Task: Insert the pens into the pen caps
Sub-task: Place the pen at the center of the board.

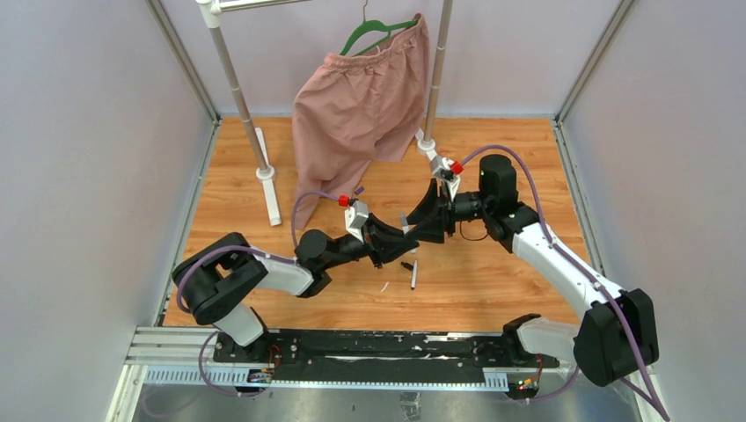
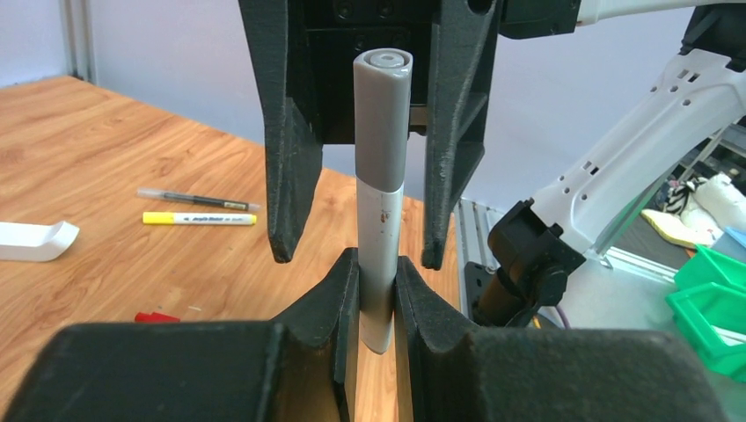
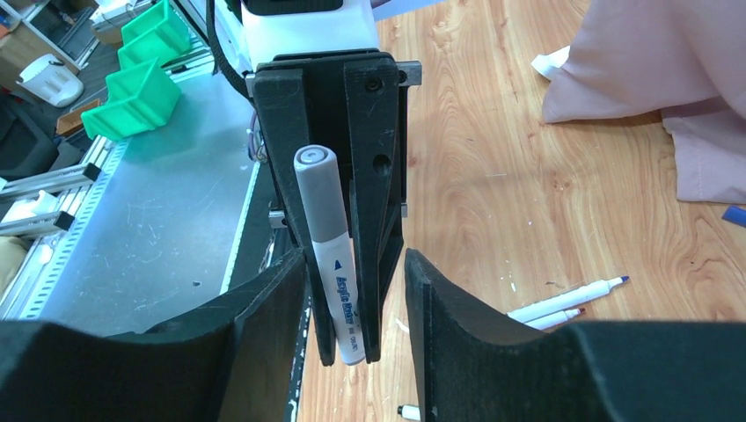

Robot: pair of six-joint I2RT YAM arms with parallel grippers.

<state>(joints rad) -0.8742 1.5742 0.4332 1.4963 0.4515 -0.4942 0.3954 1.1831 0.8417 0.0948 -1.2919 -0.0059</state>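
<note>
My left gripper (image 2: 378,264) is shut on a white-barrelled pen (image 2: 381,224) that wears a grey pen cap (image 2: 383,114) on its upper end and stands upright above the table. My right gripper (image 3: 354,255) is open; its fingers (image 2: 286,132) stand either side of the grey cap without touching it. In the top view both grippers meet mid-table, left (image 1: 396,236) and right (image 1: 429,215). A yellow-tipped pen (image 2: 199,218), a slim black pen (image 2: 198,200) and a red cap (image 2: 157,316) lie on the wood. Two white pens (image 3: 567,301) lie to the right.
A clothes rack with pink shorts (image 1: 361,105) on a green hanger stands at the back, its white foot (image 1: 266,176) on the left. A black pen (image 1: 414,275) lies below the grippers. Green bins (image 3: 141,92) sit beyond the table edge. The rack's other white foot lies right.
</note>
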